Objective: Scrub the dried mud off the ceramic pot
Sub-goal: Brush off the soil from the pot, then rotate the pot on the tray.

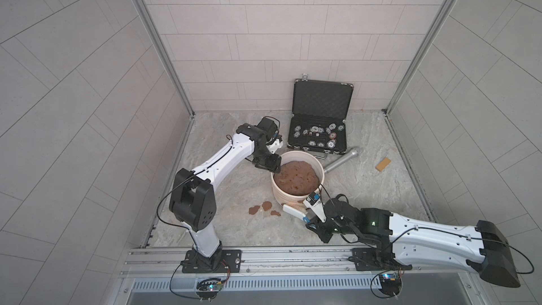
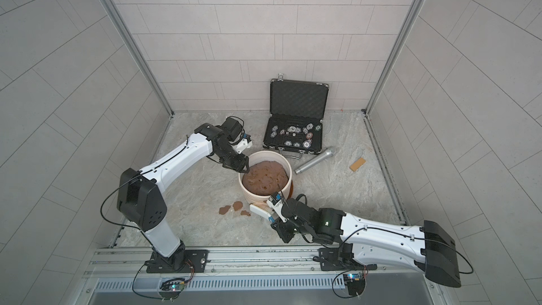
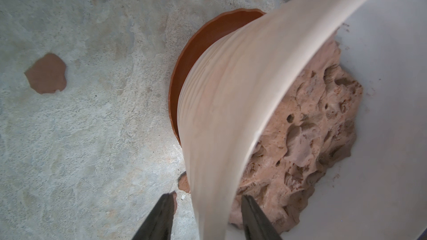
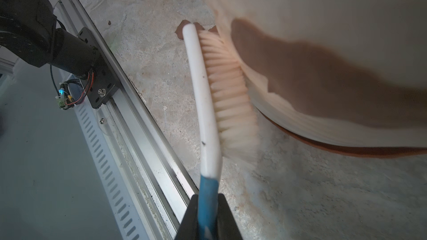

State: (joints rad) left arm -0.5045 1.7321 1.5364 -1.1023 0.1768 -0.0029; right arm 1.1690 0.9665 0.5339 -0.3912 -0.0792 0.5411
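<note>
The cream ribbed ceramic pot (image 1: 290,199) (image 2: 256,198) stands mid-floor on a reddish-brown saucer (image 3: 196,49). A patch of dried mud (image 4: 312,70) clings to its near wall. Three loose mud blobs (image 1: 254,209) lie on the floor to the left of it. My left gripper (image 3: 208,196) (image 1: 271,168) straddles the far-left rim, one finger outside the wall and one inside over the soil, open around the rim. My right gripper (image 4: 208,202) (image 1: 308,220) is shut on the blue handle of a white scrub brush (image 4: 203,93). The brush's bristles (image 4: 231,88) press against the pot's lower wall beside the patch.
A mound of brown soil (image 1: 297,178) fills the pot. An open black case of poker chips (image 1: 318,136) stands behind it, with a silver microphone (image 1: 341,161) and a tan block (image 1: 383,164) to the right. The aluminium rail (image 1: 264,255) runs along the front edge.
</note>
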